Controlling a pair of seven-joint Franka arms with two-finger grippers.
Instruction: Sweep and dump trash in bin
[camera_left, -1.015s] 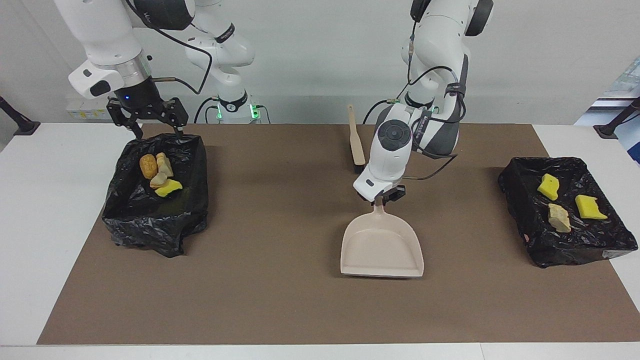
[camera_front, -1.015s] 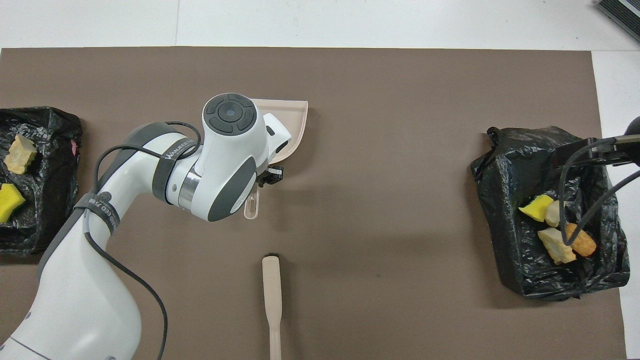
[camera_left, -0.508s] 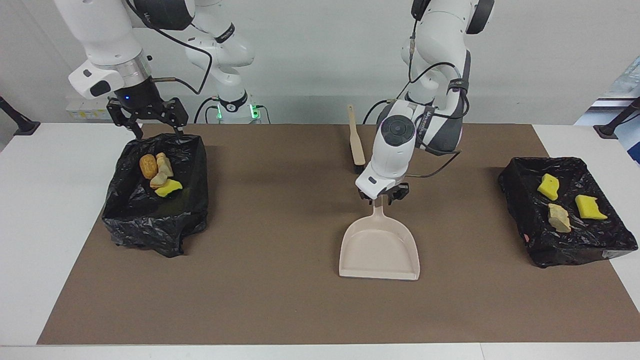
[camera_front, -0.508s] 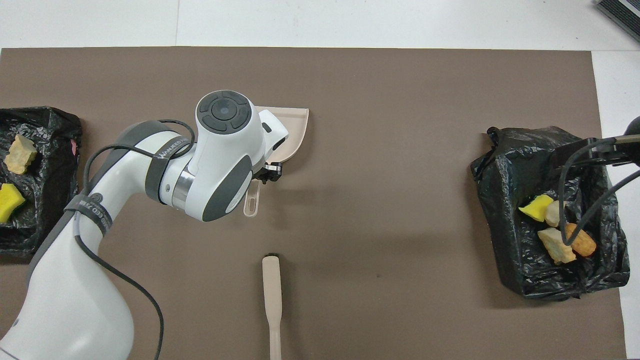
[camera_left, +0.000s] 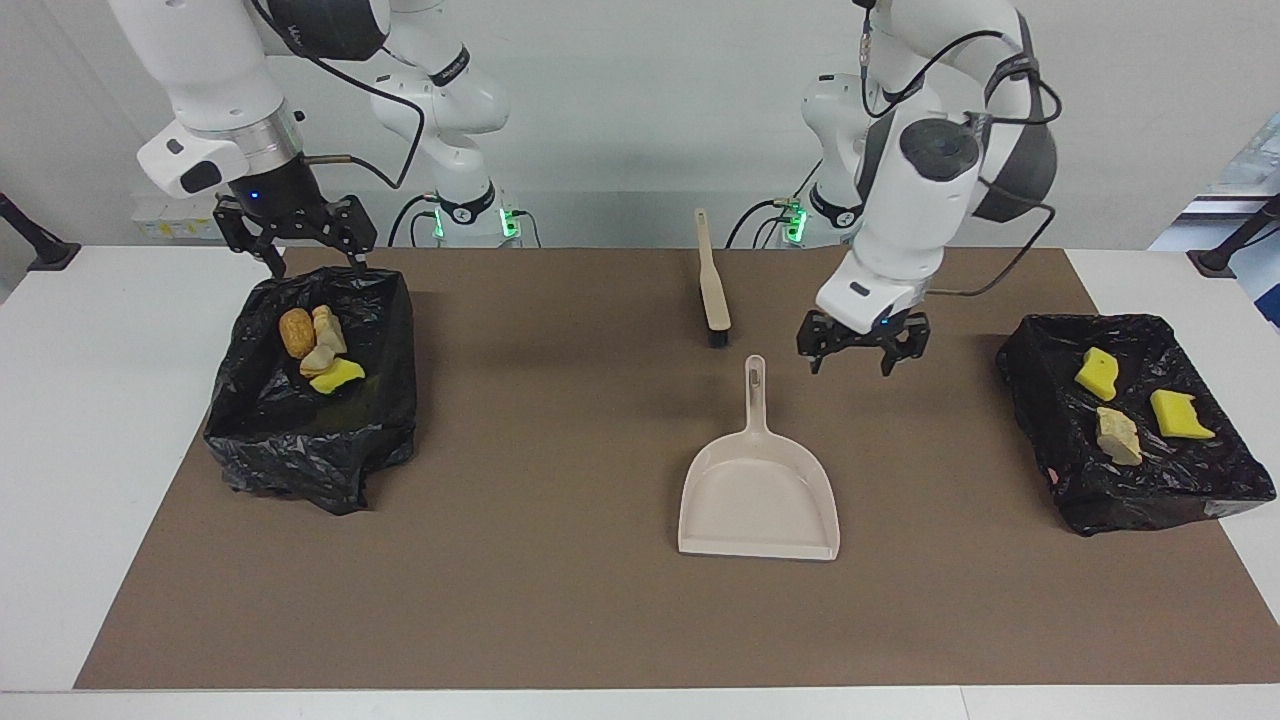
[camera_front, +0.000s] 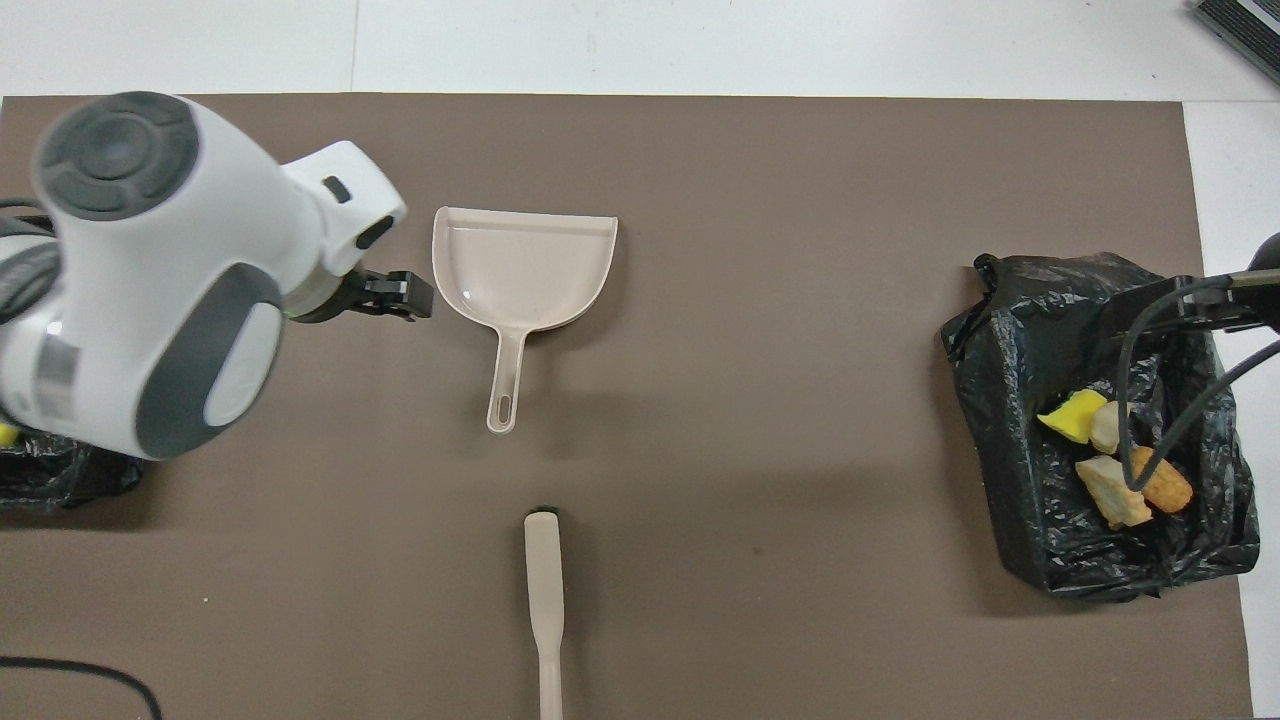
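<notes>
The beige dustpan (camera_left: 757, 495) (camera_front: 525, 265) lies flat on the brown mat, with nothing in it and its handle pointing toward the robots. My left gripper (camera_left: 852, 355) (camera_front: 385, 297) hangs open beside that handle, toward the left arm's end, holding nothing. The beige brush (camera_left: 712, 285) (camera_front: 543, 590) lies on the mat nearer to the robots. A black-bag-lined bin (camera_left: 300, 450) (camera_front: 1010, 320) at the right arm's end holds several trash scraps (camera_left: 320, 350) (camera_front: 1110, 460). Over it my right gripper (camera_left: 305, 255) waits, open.
A shallow black-lined tray (camera_left: 1150, 500) at the left arm's end holds two yellow sponge pieces (camera_left: 1096, 373) and a tan chunk (camera_left: 1117, 435). The left arm hides most of that tray in the overhead view. White table shows around the mat (camera_left: 550, 600).
My left gripper opened, let go of the dustpan's handle, rose and swung toward the left arm's end. The dustpan stays on the mat. The right arm has not moved.
</notes>
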